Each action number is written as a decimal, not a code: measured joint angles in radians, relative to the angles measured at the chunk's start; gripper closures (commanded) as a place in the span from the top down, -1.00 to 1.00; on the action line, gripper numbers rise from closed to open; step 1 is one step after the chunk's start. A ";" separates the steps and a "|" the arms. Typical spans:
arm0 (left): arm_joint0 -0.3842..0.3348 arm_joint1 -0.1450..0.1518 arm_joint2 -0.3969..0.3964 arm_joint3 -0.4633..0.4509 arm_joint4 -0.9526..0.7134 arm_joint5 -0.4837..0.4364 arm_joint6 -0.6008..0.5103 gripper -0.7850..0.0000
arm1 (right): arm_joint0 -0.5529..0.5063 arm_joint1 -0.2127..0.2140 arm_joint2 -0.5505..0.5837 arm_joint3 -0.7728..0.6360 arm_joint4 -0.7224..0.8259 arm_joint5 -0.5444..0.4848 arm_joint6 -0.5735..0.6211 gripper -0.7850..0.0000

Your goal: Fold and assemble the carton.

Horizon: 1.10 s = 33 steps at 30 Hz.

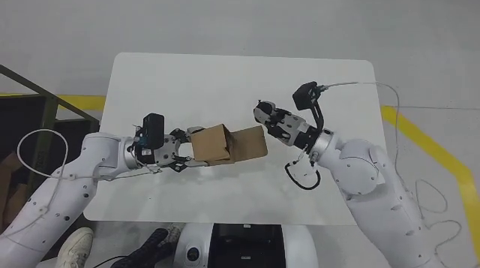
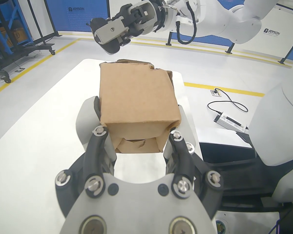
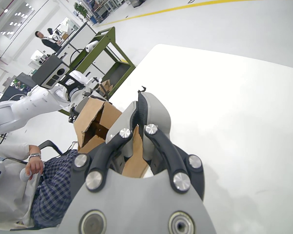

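A brown cardboard carton (image 1: 225,144) is held well above the white table (image 1: 225,80), near its front middle. My left gripper (image 1: 191,148) is shut on it, with one finger on each side wall (image 2: 136,93). The carton's end toward the left wrist camera shows flaps folded inward. Its far end (image 3: 92,115) is open, with flaps standing apart. My right gripper (image 1: 260,109) hangs just above and beyond that far end, apart from the cardboard. Its fingers (image 3: 138,103) are pressed together with nothing between them, as the left wrist view (image 2: 107,37) also shows.
A green metal rack (image 1: 30,95) stands on the floor off the table's left edge. A power adapter with its cable (image 2: 230,121) lies on the floor beside the table. The back and right parts of the tabletop (image 3: 222,98) are bare.
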 measured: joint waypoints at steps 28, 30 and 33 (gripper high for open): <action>0.007 -0.001 -0.016 0.003 0.028 0.000 0.014 -0.15 | 0.100 -0.027 -0.105 0.344 0.602 -0.056 0.305 -1.00; 0.009 -0.002 -0.016 0.004 0.032 0.000 0.016 -0.15 | 0.106 -0.028 -0.115 0.336 0.617 -0.054 0.316 -1.00; 0.010 -0.003 -0.016 0.004 0.038 0.000 0.016 -0.15 | 0.110 -0.029 -0.128 0.315 0.621 -0.049 0.334 -1.00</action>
